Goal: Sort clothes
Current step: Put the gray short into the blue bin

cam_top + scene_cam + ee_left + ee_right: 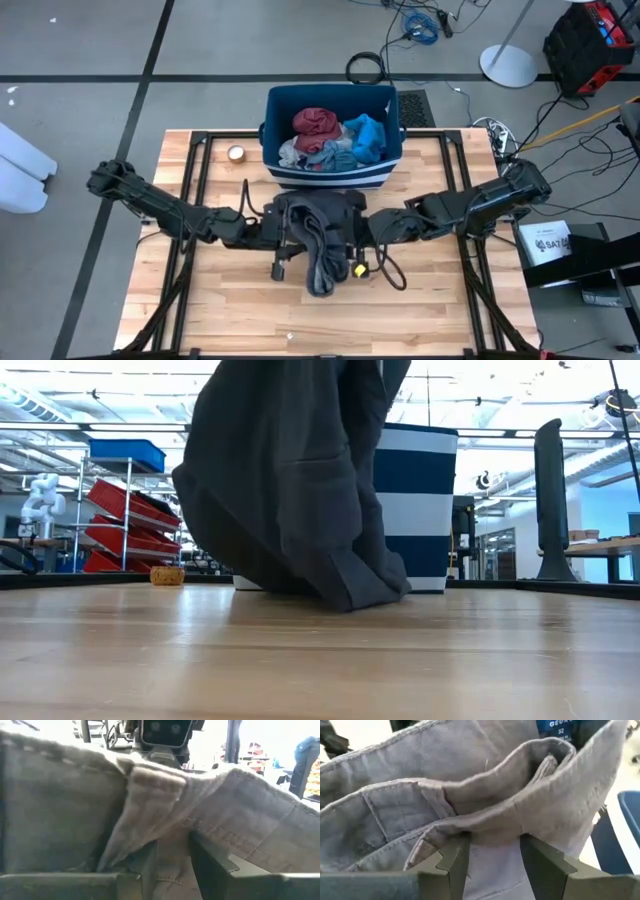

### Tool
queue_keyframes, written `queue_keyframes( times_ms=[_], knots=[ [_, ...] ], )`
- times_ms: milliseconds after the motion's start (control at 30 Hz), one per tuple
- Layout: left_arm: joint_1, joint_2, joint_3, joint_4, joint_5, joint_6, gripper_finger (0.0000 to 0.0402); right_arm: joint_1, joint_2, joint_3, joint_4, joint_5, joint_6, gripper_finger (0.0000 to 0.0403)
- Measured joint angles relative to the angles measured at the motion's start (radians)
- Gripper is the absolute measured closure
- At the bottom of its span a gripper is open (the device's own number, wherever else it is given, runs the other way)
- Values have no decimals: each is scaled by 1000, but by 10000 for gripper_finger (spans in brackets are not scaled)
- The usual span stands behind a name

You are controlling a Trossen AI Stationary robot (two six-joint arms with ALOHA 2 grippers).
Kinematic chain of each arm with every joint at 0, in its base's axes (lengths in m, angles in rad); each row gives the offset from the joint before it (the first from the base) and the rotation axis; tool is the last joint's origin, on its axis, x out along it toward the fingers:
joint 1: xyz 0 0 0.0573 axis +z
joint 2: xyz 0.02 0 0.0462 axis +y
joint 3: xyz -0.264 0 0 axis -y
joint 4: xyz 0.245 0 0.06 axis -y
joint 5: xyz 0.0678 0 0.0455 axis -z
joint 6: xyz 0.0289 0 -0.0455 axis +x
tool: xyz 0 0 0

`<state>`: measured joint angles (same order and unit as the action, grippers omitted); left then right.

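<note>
Both grippers, left (272, 232) and right (372, 230), pinch the large dark grey fabric garment (322, 235), lifted at six o'clock of the striped blue bin (330, 175). Next it likely needs carrying to a pile.

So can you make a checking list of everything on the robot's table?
Surface: wooden table, bare boards in front.
Job's things: dark grey garment lifted between both arms, its hem on the table; maroon, bright blue and blue-grey clothes in the striped bin.
Clutter: tape roll beside the bin.
Grippers: left gripper and right gripper, jaws clamping grey fabric.
Cables: cable on the table; more on the floor.
Surroundings: shelves with red bins.
</note>
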<state>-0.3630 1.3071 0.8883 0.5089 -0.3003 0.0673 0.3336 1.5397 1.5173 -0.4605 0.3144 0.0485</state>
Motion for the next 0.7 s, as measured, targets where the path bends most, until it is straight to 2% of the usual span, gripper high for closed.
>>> queue_keyframes(
  times_ms=[300, 500, 700],
  knots=[
    [28, -2, 22, 4, -11, -7, 279, -2, 46, -1, 97, 27, -178, 238],
    [41, -4, 54, -12, -32, -34, 279, 15, 69, -3, 181, 141, -322, 238],
    [42, -4, 80, -118, -98, -59, 279, 37, 75, -4, 182, 205, -345, 238]
  ],
)
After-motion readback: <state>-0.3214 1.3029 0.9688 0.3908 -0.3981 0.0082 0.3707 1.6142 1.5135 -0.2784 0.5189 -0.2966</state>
